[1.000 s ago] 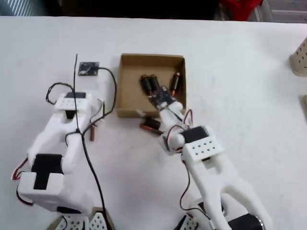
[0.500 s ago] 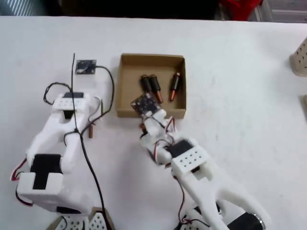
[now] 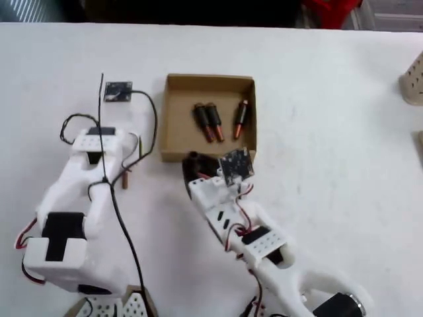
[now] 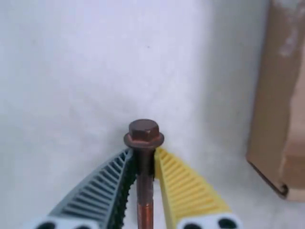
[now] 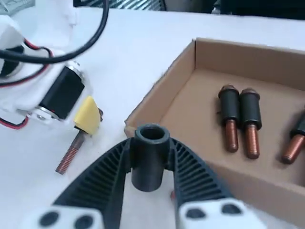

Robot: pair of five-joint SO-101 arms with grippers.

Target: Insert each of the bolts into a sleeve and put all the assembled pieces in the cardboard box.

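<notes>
My left gripper (image 4: 144, 164) is shut on a copper bolt (image 4: 144, 162), its hex head past the fingertips; from above the bolt (image 3: 124, 178) hangs at the left arm's tip, left of the cardboard box (image 3: 173, 125). My right gripper (image 5: 148, 160) is shut on a black sleeve (image 5: 149, 160), held upright with its hole up, just outside the box's near wall (image 5: 157, 90). The sleeve (image 3: 195, 162) shows at the box's front edge from above. Three assembled bolt-and-sleeve pieces (image 3: 210, 121) lie in the box. The left arm's bolt (image 5: 72, 153) also appears in the right wrist view.
A small dark circuit board (image 3: 119, 92) with a black cable is mounted on the left arm, left of the box. A pale perforated object (image 3: 413, 79) stands at the table's right edge. White table (image 3: 330, 99) spreads open to the right of the box.
The right arm lifted the black sleeve off the table and turned it upright. The left arm with its bolt barely moved.
</notes>
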